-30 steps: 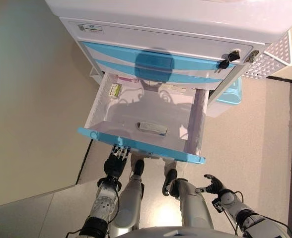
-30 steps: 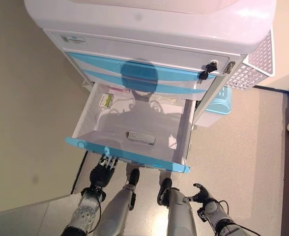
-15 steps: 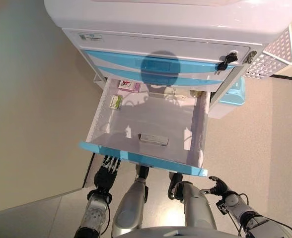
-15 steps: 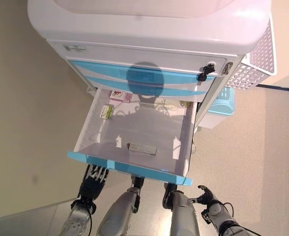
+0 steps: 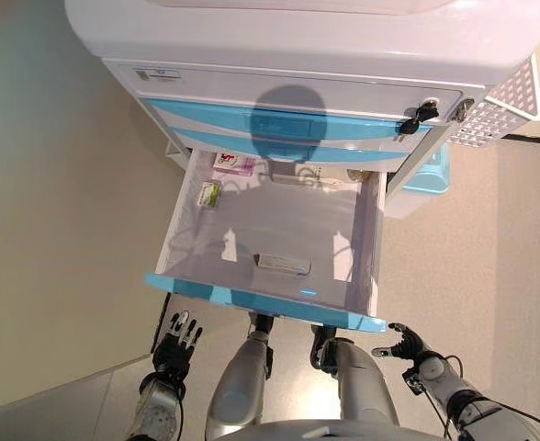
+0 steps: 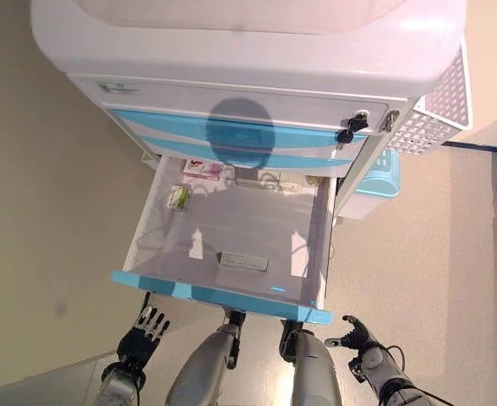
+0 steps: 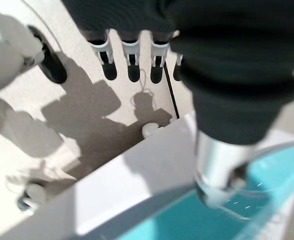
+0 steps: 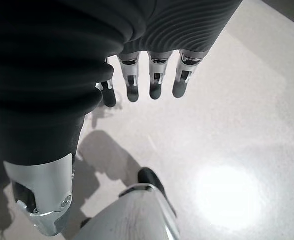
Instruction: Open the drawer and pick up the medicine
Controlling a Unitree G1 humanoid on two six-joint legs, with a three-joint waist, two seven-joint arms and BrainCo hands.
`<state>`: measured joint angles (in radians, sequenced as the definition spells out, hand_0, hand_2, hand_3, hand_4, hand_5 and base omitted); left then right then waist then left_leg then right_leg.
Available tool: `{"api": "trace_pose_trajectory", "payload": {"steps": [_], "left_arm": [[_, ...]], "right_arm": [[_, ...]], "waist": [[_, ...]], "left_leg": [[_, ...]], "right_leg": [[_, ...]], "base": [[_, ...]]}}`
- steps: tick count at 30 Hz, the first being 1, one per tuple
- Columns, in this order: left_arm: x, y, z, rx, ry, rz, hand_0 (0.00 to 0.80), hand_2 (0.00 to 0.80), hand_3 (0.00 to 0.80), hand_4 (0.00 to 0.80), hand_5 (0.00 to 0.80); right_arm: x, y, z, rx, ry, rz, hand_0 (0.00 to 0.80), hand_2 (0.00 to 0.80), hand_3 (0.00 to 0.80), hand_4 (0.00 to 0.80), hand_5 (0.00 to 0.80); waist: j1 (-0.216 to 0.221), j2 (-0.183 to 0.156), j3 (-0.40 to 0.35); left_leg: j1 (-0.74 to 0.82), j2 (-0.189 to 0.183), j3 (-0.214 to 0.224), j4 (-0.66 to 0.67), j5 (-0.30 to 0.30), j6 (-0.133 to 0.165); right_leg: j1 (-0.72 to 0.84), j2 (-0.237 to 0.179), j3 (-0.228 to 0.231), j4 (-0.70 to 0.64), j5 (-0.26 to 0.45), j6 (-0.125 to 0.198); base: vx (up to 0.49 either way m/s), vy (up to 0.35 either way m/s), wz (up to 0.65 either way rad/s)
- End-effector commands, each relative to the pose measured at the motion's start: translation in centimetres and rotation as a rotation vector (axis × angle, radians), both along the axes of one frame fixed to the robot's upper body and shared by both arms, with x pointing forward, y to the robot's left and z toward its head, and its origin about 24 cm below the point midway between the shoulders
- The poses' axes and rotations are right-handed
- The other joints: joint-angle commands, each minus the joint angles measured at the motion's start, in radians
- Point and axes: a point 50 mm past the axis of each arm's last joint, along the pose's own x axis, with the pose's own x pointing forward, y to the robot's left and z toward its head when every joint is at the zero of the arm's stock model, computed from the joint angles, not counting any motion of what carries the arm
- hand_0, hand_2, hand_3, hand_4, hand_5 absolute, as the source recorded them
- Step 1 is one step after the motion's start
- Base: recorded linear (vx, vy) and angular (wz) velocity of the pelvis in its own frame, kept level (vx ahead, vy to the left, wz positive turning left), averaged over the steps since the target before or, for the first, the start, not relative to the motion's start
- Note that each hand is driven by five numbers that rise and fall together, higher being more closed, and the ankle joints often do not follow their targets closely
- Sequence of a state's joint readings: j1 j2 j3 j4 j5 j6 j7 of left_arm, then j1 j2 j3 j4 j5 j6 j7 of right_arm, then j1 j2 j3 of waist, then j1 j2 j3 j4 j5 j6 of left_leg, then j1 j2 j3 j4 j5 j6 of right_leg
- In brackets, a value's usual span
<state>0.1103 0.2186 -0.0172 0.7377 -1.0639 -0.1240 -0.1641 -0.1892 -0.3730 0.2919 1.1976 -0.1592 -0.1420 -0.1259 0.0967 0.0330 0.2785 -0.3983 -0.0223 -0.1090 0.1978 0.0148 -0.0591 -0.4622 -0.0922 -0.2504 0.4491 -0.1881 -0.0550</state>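
The lowest drawer of a white cabinet with blue fronts stands pulled out, its blue front edge nearest me. Inside lie a flat grey-white medicine box near the front, a small green-and-white box at the left wall and a pink-and-white packet at the back left. My left hand hangs open below the drawer's left front corner, clear of it. My right hand is open too, low at the right, below the drawer's right corner. Neither hand holds anything.
The upper blue drawers are closed, with a key in a lock at the right. A white perforated basket hangs on the cabinet's right side, a light-blue bin below it. Beige floor lies on the right, a beige wall on the left.
My left hand has let go of the drawer's front edge and dropped down and away from it, fingers now spread. The drawer stands further out, showing more of its back.
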Motion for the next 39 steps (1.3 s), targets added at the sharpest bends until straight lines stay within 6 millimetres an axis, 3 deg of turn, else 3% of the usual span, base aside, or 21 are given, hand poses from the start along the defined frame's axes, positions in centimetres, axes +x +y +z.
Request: {"api": "trace_pose_trajectory", "payload": {"steps": [1,7,9,14,21,25,26,27,29,36,39], "left_arm": [[-1.1,2.0,0.1,0.133,0.043,-0.015,0.000,0.000,0.000,0.000,0.000],[-2.9,3.3,-1.8,0.218,0.230,0.003,0.000,0.000,0.000,0.000,0.000],[-4.7,4.3,-3.1,0.326,0.446,-0.017,0.000,0.000,0.000,0.000,0.000],[-6.0,4.9,-3.8,0.563,0.706,-0.308,0.000,0.000,0.000,0.000,0.000],[-5.9,5.3,-3.6,0.573,0.717,-0.301,0.000,0.000,0.000,0.000,0.000],[-5.6,5.2,-3.6,0.602,0.713,-0.316,0.000,0.000,0.000,0.000,0.000],[-5.4,5.2,-3.5,0.634,0.710,-0.318,0.000,0.000,0.000,0.000,0.000],[-5.4,5.2,-3.4,0.634,0.710,-0.318,0.000,0.000,0.000,0.000,0.000],[-5.0,5.0,-3.4,0.691,0.699,-0.364,0.000,0.000,0.000,0.000,0.000],[-5.7,5.0,-3.5,0.735,0.723,-0.426,0.000,0.000,0.000,0.000,0.000],[-6.2,5.0,-3.6,0.747,0.734,-0.452,0.000,0.000,0.000,0.000,0.000]], "right_arm": [[0.4,-0.8,0.6,-0.035,-0.029,0.021,0.000,0.000,0.000,0.000,0.000],[0.4,-1.2,0.7,-0.055,-0.021,0.000,0.000,0.000,0.000,0.000,0.000],[0.5,-2.0,0.9,-0.068,-0.034,-0.063,0.000,0.000,0.000,0.000,0.000],[1.2,-3.5,1.8,-0.103,-0.074,-0.146,0.000,0.000,0.000,0.000,0.000],[1.7,-4.8,3.0,-0.016,-0.174,-0.284,0.000,0.000,0.000,0.000,0.000],[4.4,-4.9,6.0,0.044,-0.372,-0.262,0.000,0.000,0.000,0.000,0.000],[5.4,-4.0,7.8,0.134,-0.505,-0.249,0.000,0.000,0.000,0.000,0.000],[5.4,-4.0,7.8,0.135,-0.505,-0.250,0.000,0.000,0.000,0.000,0.000],[6.3,-3.0,10.5,0.250,-0.665,-0.208,0.000,0.000,0.000,0.000,0.000],[5.3,0.4,17.9,0.419,-0.947,0.100,0.000,0.000,0.000,0.000,0.000],[4.9,2.1,20.2,0.430,-0.990,0.266,0.000,0.000,0.000,0.000,0.000]], "waist": [[-0.010,-0.024,0.013],[-0.020,-0.036,0.014],[-0.033,-0.053,0.013],[-0.064,-0.094,-0.009],[-0.088,-0.135,-0.044],[-0.106,-0.162,-0.056],[-0.112,-0.175,-0.062],[-0.111,-0.176,-0.065],[-0.121,-0.186,-0.069],[-0.124,-0.189,-0.104],[-0.118,-0.178,-0.117]], "left_leg": [[-0.015,-0.066,0.056,-0.035,0.038,0.111],[-0.019,-0.063,0.074,-0.035,0.037,0.111],[-0.012,-0.054,0.094,-0.044,0.037,0.109],[0.037,-0.033,0.146,-0.113,0.049,0.103],[0.105,-0.027,0.202,-0.198,0.062,0.092],[0.132,-0.016,0.254,-0.218,0.055,0.088],[0.144,-0.009,0.279,-0.224,0.050,0.086],[0.141,-0.009,0.280,-0.224,0.052,0.086],[0.158,-0.004,0.304,-0.229,0.046,0.083],[0.201,-0.006,0.320,-0.230,0.035,0.078],[0.225,-0.012,0.313,-0.232,0.026,0.078]], "right_leg": [[0.022,-0.011,0.047,-0.066,0.157,0.086],[0.018,-0.007,0.062,-0.085,0.168,0.086],[0.022,0.002,0.080,-0.109,0.185,0.088],[0.059,0.026,0.127,-0.209,0.238,0.107],[0.115,0.047,0.181,-0.323,0.289,0.135],[0.128,0.053,0.231,-0.377,0.332,0.154],[0.133,0.057,0.256,-0.397,0.346,0.162],[0.129,0.057,0.258,-0.398,0.349,0.161],[0.140,0.061,0.280,-0.413,0.359,0.168],[0.177,0.057,0.289,-0.419,0.349,0.174],[0.202,0.050,0.278,-0.421,0.339,0.179]], "base": [[-0.003,0.035,-0.08],[-0.003,0.036,-0.12],[-0.003,0.046,-0.10],[0.023,0.047,-0.39],[0.052,0.045,-0.44],[0.023,0.057,-0.43],[0.010,0.042,-0.68],[0.009,0.038,-0.97],[0.016,0.037,-0.63],[0.047,0.026,-0.15],[0.053,0.018,0.00]]}}
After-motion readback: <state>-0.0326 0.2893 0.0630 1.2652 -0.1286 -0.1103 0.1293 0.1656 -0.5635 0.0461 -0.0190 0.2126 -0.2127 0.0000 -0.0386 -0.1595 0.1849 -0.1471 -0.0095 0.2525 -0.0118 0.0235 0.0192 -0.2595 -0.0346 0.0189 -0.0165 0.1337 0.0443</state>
